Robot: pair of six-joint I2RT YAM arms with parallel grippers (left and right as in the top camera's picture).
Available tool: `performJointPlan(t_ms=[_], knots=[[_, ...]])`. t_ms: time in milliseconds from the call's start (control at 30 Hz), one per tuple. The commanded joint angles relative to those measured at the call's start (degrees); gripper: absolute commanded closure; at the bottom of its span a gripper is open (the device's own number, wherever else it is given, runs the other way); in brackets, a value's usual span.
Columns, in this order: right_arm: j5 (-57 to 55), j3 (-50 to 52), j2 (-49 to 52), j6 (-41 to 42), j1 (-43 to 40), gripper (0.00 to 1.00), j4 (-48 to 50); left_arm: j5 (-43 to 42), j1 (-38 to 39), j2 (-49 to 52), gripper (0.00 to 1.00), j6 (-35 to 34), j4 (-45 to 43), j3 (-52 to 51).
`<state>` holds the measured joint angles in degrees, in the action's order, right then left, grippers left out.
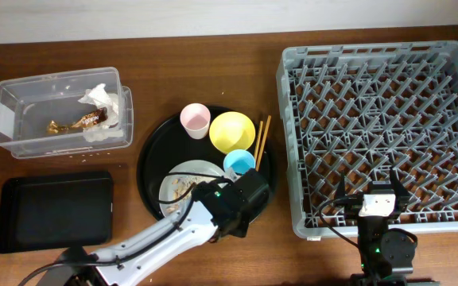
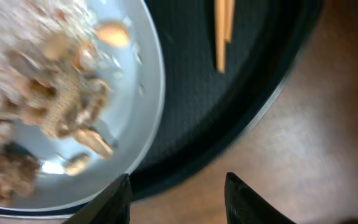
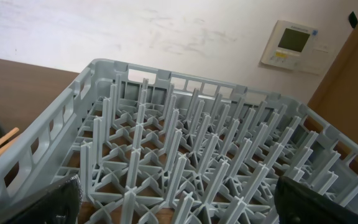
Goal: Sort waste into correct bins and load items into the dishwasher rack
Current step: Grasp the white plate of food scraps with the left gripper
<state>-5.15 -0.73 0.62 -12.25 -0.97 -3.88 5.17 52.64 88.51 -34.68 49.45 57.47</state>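
Note:
The grey plate (image 1: 191, 170) with brown food scraps and rice (image 1: 183, 189) lies on the round black tray (image 1: 153, 159), with the pink cup (image 1: 195, 120), yellow bowl (image 1: 231, 131), light-blue cup (image 1: 238, 162) and chopsticks (image 1: 262, 137). My left gripper (image 1: 243, 193) is open and empty over the tray's front right rim, beside the plate (image 2: 138, 93); its fingers (image 2: 179, 199) frame bare table. The napkin (image 1: 102, 99) and wrapper (image 1: 78, 121) lie in the clear box (image 1: 6, 111). My right gripper (image 1: 374, 191) hangs open and empty (image 3: 188, 205) over the rack's (image 1: 293, 79) front edge.
The shallow black rectangular tray (image 1: 54, 210) sits at the front left, below the clear box. The left wrist view shows the scraps (image 2: 55, 106), the chopstick tips (image 2: 224, 31) and the round tray's rim (image 2: 229, 106). The rack's pegs (image 3: 166, 155) fill the right wrist view.

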Motion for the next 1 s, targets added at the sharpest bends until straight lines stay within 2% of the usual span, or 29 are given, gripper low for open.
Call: performJointPlan(t_ms=[0, 333, 433, 567, 800, 867, 967], knots=[[-0.9, 0.4, -0.4, 0.0, 0.2, 0.01, -0.2, 8.1, 0.3, 1.4, 0.56, -1.6, -1.4, -0.3], [-0.9, 0.4, -0.4, 0.0, 0.2, 0.01, -0.2, 7.7, 0.6, 11.7, 0.58, 2.2, -4.3, -0.3], [-0.9, 0.4, -0.4, 0.0, 0.2, 0.01, -0.2, 7.8, 0.6, 11.8, 0.69, 2.2, -6.0, -0.3], [-0.9, 0.4, -0.4, 0.0, 0.2, 0.01, -0.2, 7.7, 0.6, 11.9, 0.7, 2.2, -6.2, -0.3], [-0.9, 0.4, -0.4, 0.0, 0.2, 0.01, -0.2, 7.7, 0.6, 13.4, 0.83, 2.2, -6.6, -0.3], [-0.9, 0.4, -0.4, 0.0, 0.2, 0.01, -0.2, 7.8, 0.6, 13.6, 0.95, 2.2, -6.3, -0.3], [-0.9, 0.4, -0.4, 0.0, 0.2, 0.01, -0.2, 7.8, 0.6, 13.5, 0.99, 2.2, -5.2, -0.1]])
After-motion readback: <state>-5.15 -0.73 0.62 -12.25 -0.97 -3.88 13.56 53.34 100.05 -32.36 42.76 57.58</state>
